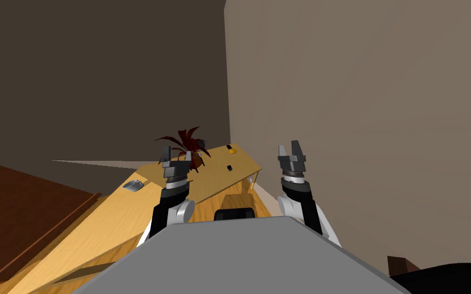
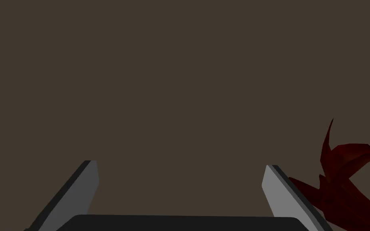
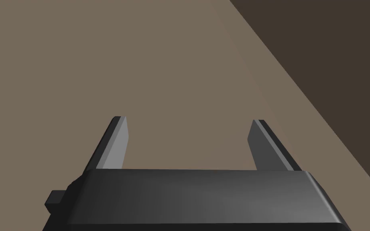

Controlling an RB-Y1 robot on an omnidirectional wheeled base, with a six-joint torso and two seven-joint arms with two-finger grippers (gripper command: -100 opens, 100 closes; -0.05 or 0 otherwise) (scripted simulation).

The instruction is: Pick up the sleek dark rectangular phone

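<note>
phone (image 1: 229,167) flat on wooden table (image 1: 214,186), 3 o'clock of pot (image 1: 196,161) | pot holds dark red plant (image 1: 182,140) | left gripper (image 1: 177,156) spread, empty | right gripper (image 1: 290,149) spread, empty

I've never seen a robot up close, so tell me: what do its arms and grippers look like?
The left arm and right arm are white and light grey with black joints. The left gripper and right gripper are each a dark box carrying two thin, light grey, blade-like fingers with dark outer edges.

White arms (image 1: 182,211) — dark joints (image 1: 297,188) (grey fingers (image 3: 118,140))
</note>
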